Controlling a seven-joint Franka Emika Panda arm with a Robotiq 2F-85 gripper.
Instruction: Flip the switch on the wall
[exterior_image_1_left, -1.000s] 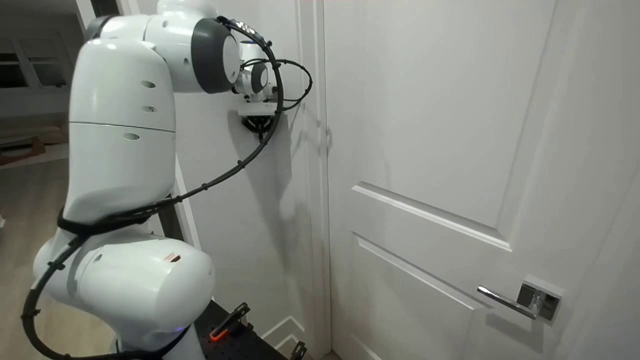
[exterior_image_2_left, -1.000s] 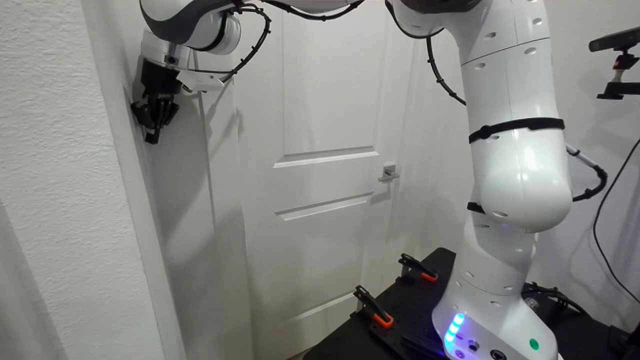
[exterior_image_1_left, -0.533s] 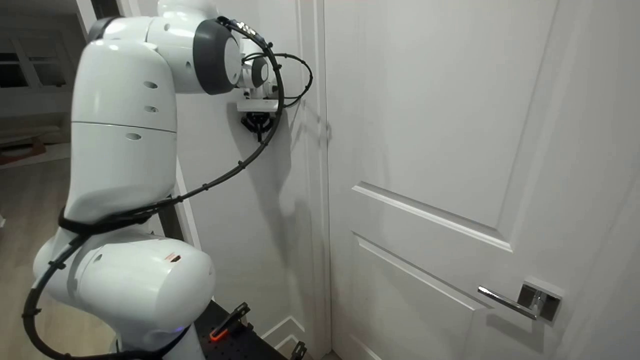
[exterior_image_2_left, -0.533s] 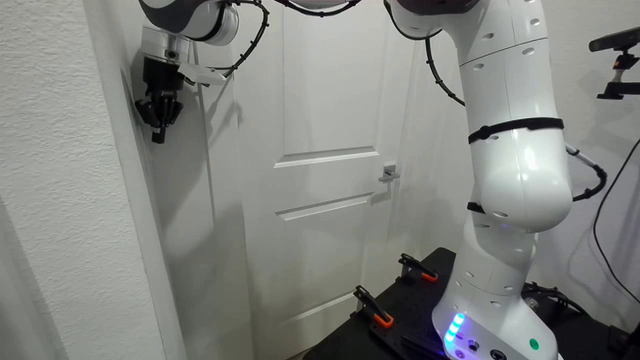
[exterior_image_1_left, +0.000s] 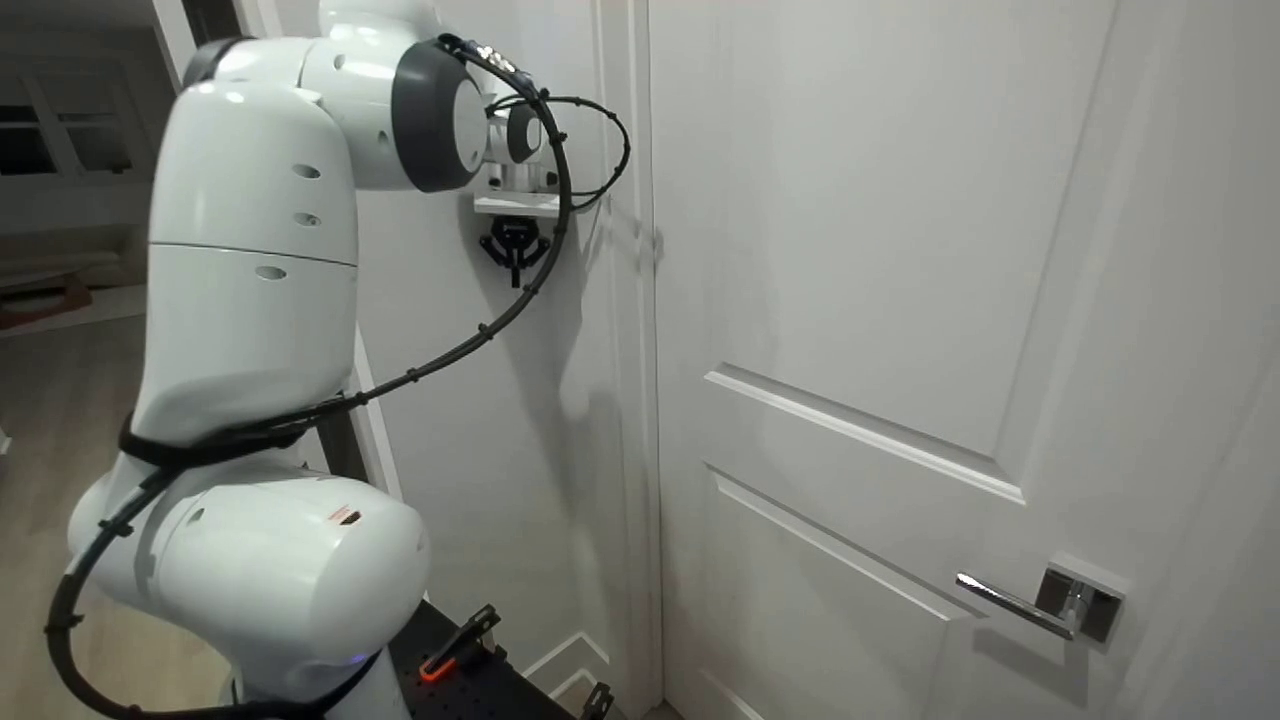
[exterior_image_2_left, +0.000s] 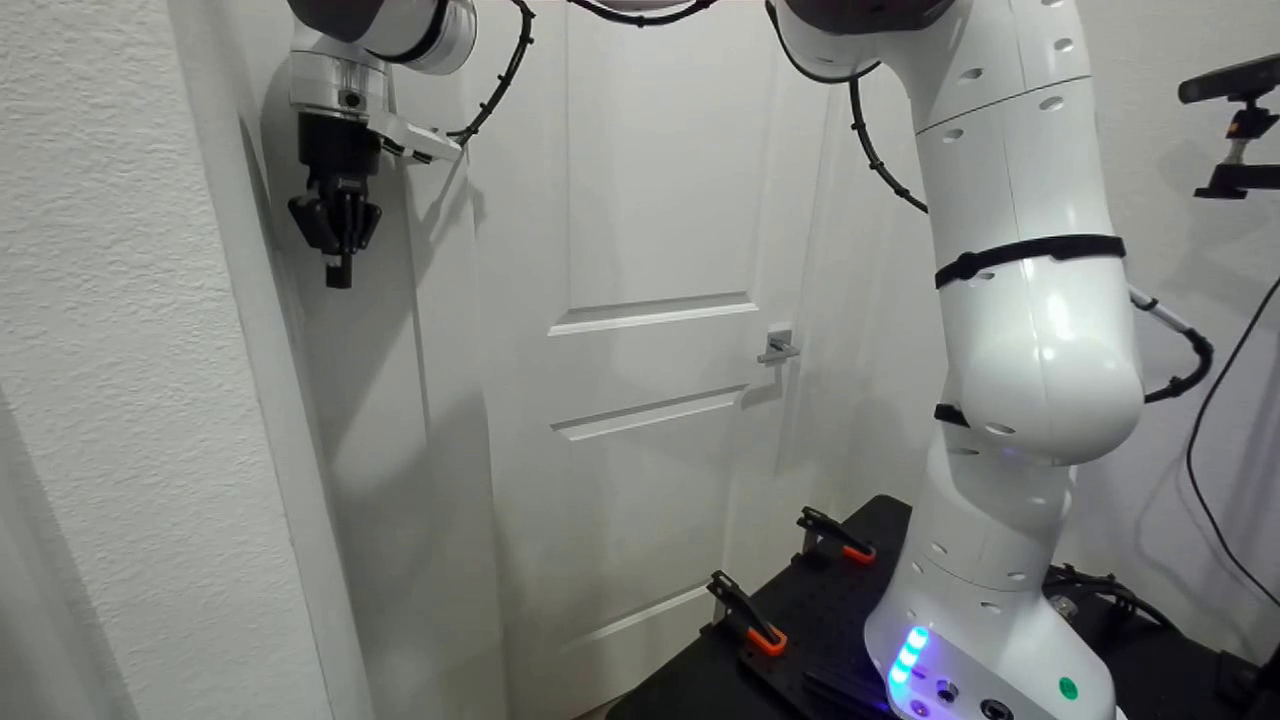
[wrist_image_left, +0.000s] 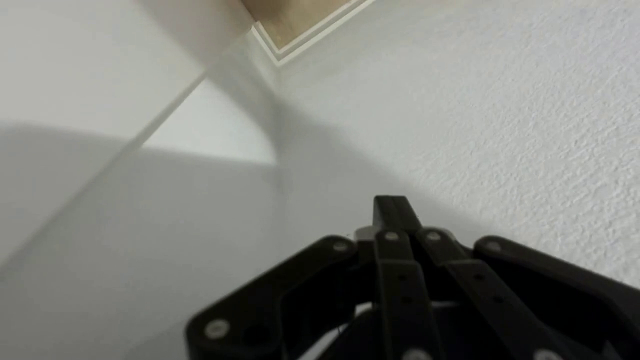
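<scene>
In an exterior view the Robotiq gripper (exterior_image_1_left: 516, 273) points downward left of upper centre, its fingers (wrist_image_left: 386, 212) pressed together, in front of the white-painted wall (exterior_image_1_left: 470, 480), on which the switch cannot be made out, while the panelled door (exterior_image_1_left: 850, 220) with its metal lever handle (exterior_image_1_left: 1015, 604) fills the right.

White panelled door (exterior_image_1_left: 850, 250) with metal lever handle (exterior_image_1_left: 1040, 618), right half of an exterior view; dark-paned window (exterior_image_1_left: 58, 150), dimly lit, upper left; pale wood-toned floor (exterior_image_1_left: 70, 420), lower left; white skirting (wrist_image_left: 325, 28), top of wrist view.
</scene>
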